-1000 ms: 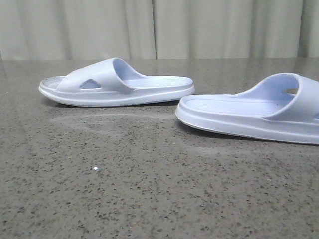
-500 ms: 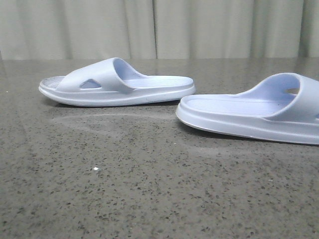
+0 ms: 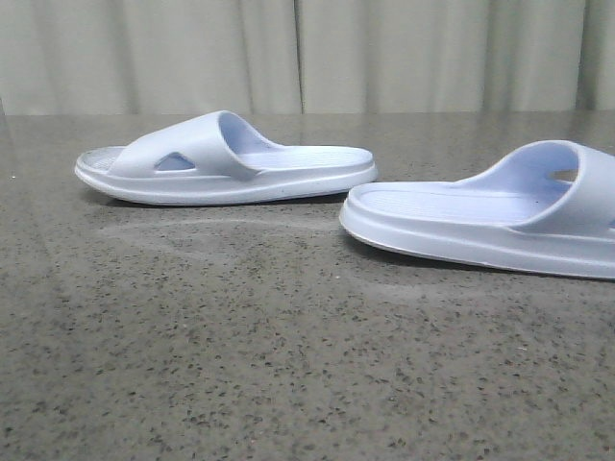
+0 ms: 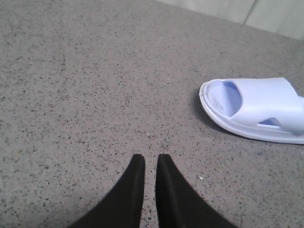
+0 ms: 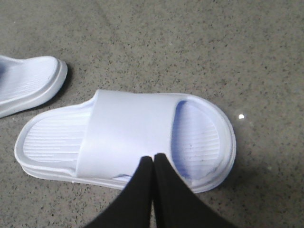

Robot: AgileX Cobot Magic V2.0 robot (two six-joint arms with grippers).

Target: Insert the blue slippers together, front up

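Table: your speckled grey stone tabletop (image 3: 288, 384) carries both pale lavender-blue foam slippers, lying flat.
Far slipper (image 3: 226, 160): unmoved over the last second.
Near slipper (image 3: 490, 216): unmoved too, so nothing is nested yet.
Right gripper (image 5: 153, 159): pressed together, empty, over the near slipper's strap.
Left gripper (image 4: 146, 161): nearly together, empty, over bare table.

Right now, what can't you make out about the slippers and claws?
- Right slipper: toe end cut off by the front view's right edge.
- Left slipper: heel cut off by the left wrist view's edge.
- Right claw: fingertips overlap the strap; contact unclear.
- Both claws: absent from the front view.
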